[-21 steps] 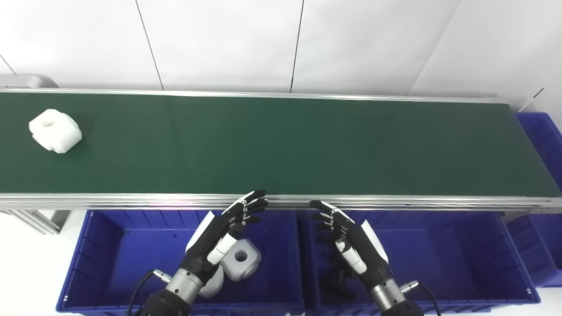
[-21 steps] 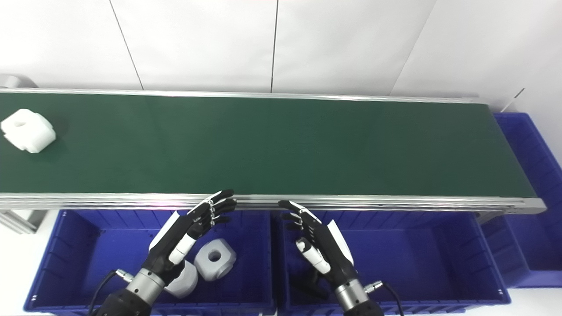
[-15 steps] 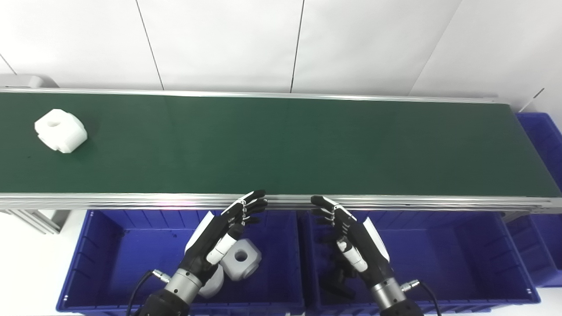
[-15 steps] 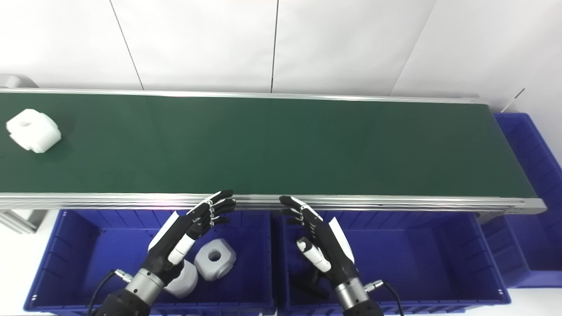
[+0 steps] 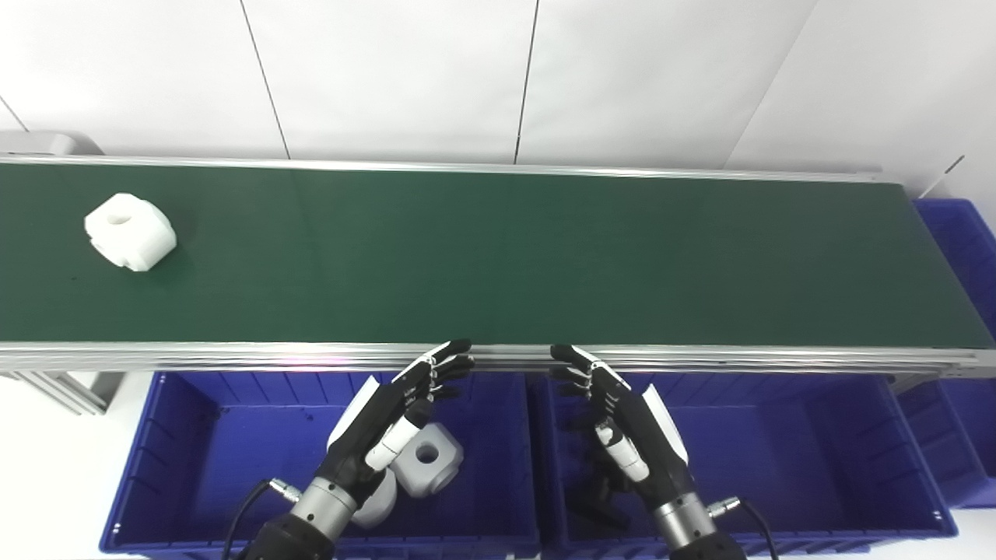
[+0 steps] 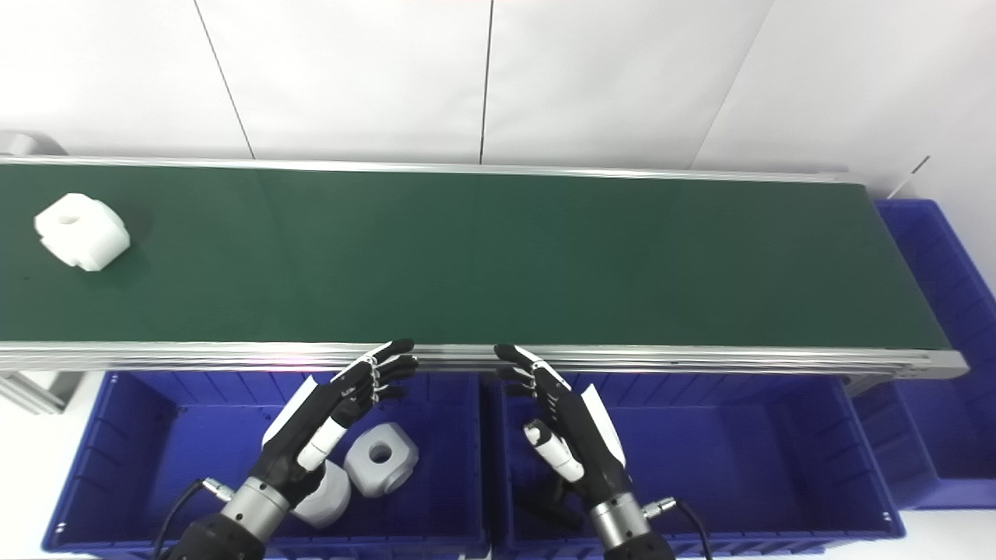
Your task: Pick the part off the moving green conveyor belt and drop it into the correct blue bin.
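Note:
A white blocky part with a round hole point(image 5: 130, 231) lies on the green conveyor belt point(image 5: 498, 257) at its far left. My left hand point(image 5: 389, 416) is open and empty, held over the left blue bin point(image 5: 194, 435) with its fingertips near the belt's front rail. My right hand point(image 5: 622, 428) is open and empty over the middle blue bin point(image 5: 778, 443), fingertips also near the rail. Both hands are far to the right of the part.
The left bin holds two white parts point(image 5: 426, 459), one partly hidden under my left arm. A dark part point(image 5: 599, 490) lies in the middle bin under my right hand. Another blue bin point(image 5: 961, 233) stands at the belt's right end.
The white part has moved to the right along the belt. My right hand has edged slightly up toward the rail. My left hand has stayed in place.

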You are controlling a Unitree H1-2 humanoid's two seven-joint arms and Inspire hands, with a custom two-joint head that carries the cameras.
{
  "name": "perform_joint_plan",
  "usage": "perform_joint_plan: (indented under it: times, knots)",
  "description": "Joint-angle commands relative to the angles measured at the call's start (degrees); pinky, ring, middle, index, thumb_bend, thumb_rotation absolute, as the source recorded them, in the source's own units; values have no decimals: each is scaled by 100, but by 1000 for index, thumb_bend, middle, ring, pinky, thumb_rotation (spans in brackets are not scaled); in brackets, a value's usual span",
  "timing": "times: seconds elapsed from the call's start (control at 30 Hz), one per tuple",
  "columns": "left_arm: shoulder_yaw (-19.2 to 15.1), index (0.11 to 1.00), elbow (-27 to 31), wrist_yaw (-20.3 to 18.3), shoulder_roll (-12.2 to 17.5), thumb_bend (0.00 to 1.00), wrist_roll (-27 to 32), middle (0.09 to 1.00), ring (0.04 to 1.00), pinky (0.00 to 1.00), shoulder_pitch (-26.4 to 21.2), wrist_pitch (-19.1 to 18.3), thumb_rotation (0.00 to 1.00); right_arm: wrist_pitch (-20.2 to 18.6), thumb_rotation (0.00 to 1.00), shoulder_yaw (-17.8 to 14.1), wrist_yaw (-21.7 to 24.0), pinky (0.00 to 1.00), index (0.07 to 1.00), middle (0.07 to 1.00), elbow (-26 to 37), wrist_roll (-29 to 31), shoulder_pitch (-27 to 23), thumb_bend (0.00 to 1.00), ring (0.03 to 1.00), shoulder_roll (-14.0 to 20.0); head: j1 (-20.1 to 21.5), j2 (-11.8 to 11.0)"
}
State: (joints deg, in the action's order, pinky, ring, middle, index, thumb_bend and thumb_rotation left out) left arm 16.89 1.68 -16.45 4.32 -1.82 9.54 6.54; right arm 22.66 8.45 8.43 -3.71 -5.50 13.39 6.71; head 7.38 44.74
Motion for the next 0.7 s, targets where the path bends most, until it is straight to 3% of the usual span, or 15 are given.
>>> perform_joint_plan:
  times: [0.0,0.67]
  knots:
    - [1,887,129,41,-10,853,-37,870,885,833,-37,224,952,302,1000,14,-13,741,852,877,165,45,-38,883,808,11,-8,8]
    - [0,888,74,30,-10,845,-7,867,883,827,-42,272,954,327,1000,35,-36,734,854,880,129,-37,-45,877,803,40,-34,-71]
